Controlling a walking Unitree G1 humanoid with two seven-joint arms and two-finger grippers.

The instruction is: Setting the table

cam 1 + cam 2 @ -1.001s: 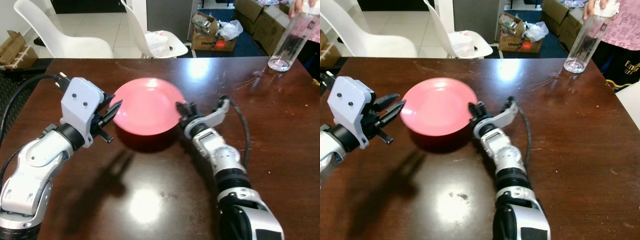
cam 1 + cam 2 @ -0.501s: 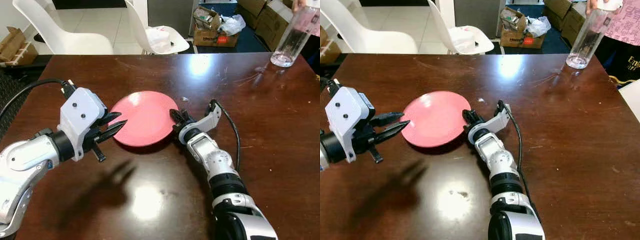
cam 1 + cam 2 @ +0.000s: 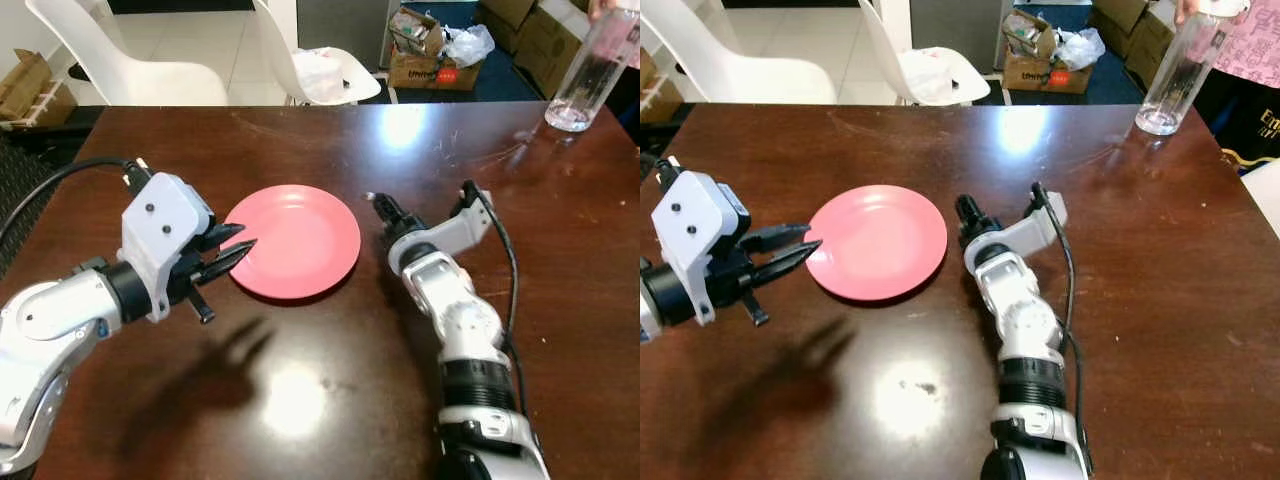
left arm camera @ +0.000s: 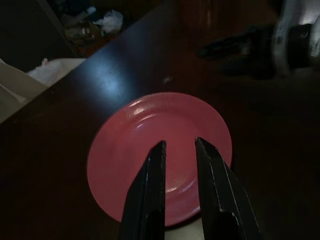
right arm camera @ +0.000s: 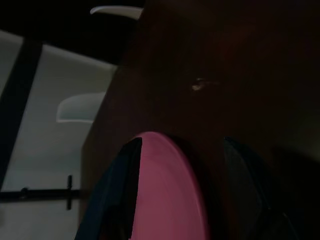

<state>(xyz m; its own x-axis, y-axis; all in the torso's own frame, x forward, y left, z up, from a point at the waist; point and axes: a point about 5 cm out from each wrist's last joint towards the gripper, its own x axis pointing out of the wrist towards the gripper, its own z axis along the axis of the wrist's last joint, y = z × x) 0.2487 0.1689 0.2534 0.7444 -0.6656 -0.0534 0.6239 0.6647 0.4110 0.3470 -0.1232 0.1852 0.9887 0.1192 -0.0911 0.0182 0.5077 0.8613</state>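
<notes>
Spanning the scene, a dark brown wooden table [image 3: 330,390] carries a single pink plate [image 3: 296,240], which lies flat on the tabletop a little left of centre, between the robot's two arms. Behind the table's far edge stand two white chairs [image 3: 130,70], one of them with a white bag on its seat, and beyond them cardboard boxes [image 3: 430,60] sit on the floor. At the far right corner a person's hand [image 3: 1192,10] rests on top of a tall clear bottle [image 3: 1173,72] standing upright on the table. The left gripper [image 3: 232,255] hovers just beside the plate's left rim, its two black fingers slightly parted and holding nothing; in the left wrist view the fingers [image 4: 150,195] point over the plate with a narrow gap between them. The right gripper [image 3: 386,208] sits low over the table just beside the plate's right rim and apart from it, and in the right wrist view its two dark fingers [image 5: 125,190] stand wide apart with the plate's pink edge showing between them, gripping nothing. A small pale speck [image 5: 200,85] lies on the wood beyond the plate.
</notes>
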